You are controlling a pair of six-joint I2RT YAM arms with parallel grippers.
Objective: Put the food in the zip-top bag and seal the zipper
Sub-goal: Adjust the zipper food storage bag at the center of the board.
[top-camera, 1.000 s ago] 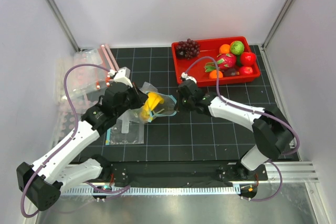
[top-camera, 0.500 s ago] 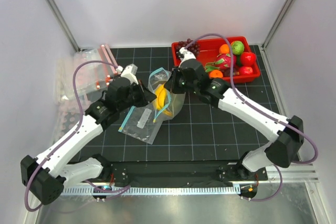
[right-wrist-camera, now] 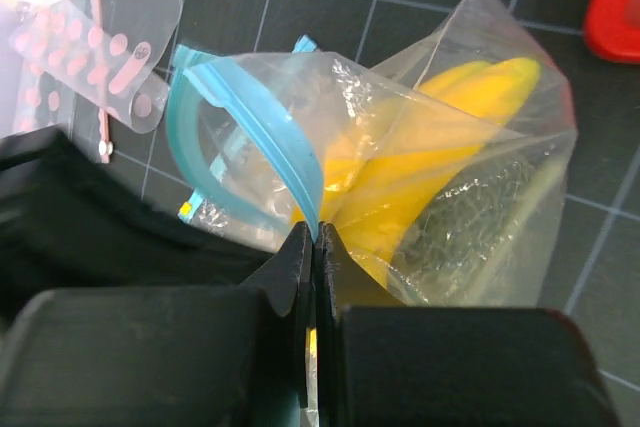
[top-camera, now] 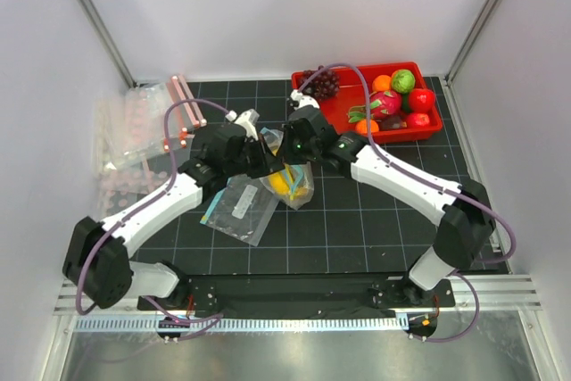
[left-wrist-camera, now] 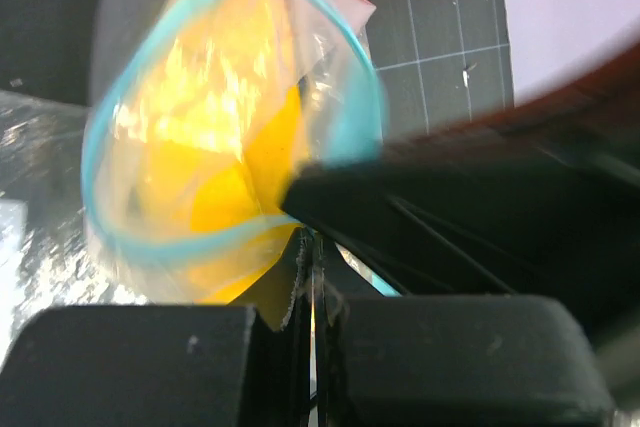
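A flat clear pouch (top-camera: pixel 239 210) lies on the dark gridded surface (top-camera: pixel 357 229) at about 7 o'clock from the middle. Just beyond it, at the centre, both arms meet over the zip-top bag (top-camera: pixel 299 186), which hangs below them with its bottom at or just above the surface. The left hand (top-camera: pixel 261 161) comes in from 9 o'clock, fingers pressed together on the bag's rim. The right hand (top-camera: pixel 287 151) comes from 3 o'clock and is pinched tight on the teal zipper (right-wrist-camera: pixel 268 112). The strip bows in an open loop, so the mouth is unsealed. The yellow banana (top-camera: pixel 279 182) sits inside, and a dull greenish patch beside it is too unclear to name. Farther off, at 1 o'clock, a red tray (top-camera: pixel 308 118) holds assorted fruit, with dark grapes (top-camera: pixel 318 84) at its far left corner. At 10 o'clock is a pile of clear bags with pink strips (top-camera: pixel 134 131).
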